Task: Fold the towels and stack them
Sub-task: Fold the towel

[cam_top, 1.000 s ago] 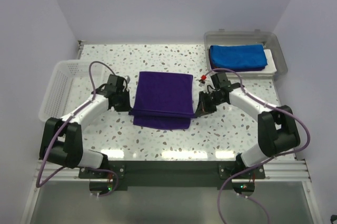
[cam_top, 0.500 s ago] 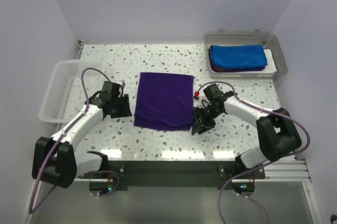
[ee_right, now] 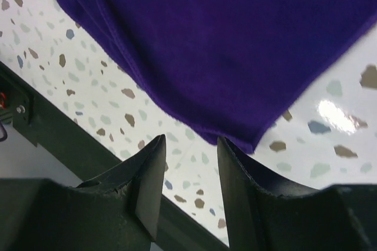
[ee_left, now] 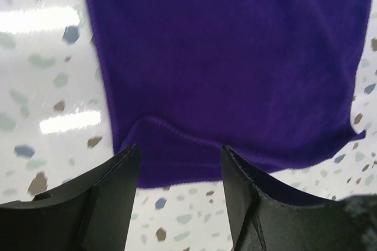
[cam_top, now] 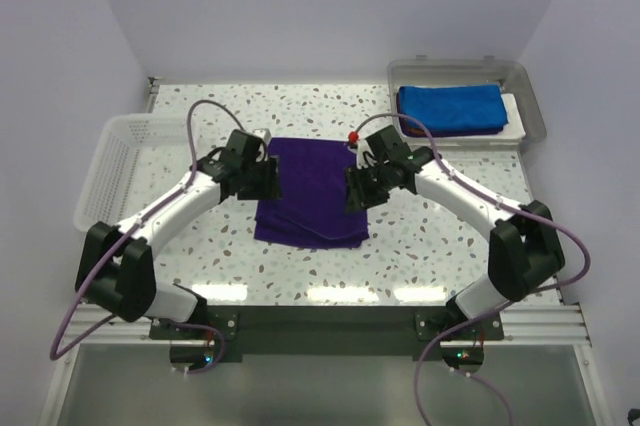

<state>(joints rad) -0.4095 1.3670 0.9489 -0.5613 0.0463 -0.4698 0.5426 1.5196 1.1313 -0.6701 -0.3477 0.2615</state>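
The speckled terrazzo table (cam_top: 300, 266) carries the whole work area. The left arm (cam_top: 170, 208) and the right arm (cam_top: 470, 201) both reach inward over its centre.

The purple towel (cam_top: 312, 196) lies flat at the middle of the table, folded into layers. Its stacked edges show in both wrist views. The white slatted basket (cam_top: 110, 171) stands at the left edge of the table, well apart from this towel. The grey tray (cam_top: 530, 111) stands at the rear right corner. The blue towel (cam_top: 450, 106) lies folded inside it, and a white sheet (cam_top: 512, 106) shows at its right side.

The left gripper (cam_top: 268, 178) is over the left edge of the purple towel. Its fingers (ee_left: 118, 174) stand apart, with nothing between them. The right gripper (cam_top: 355, 189) is over the right edge of the same towel. Its fingers (ee_right: 150, 168) also stand apart and grip nothing.
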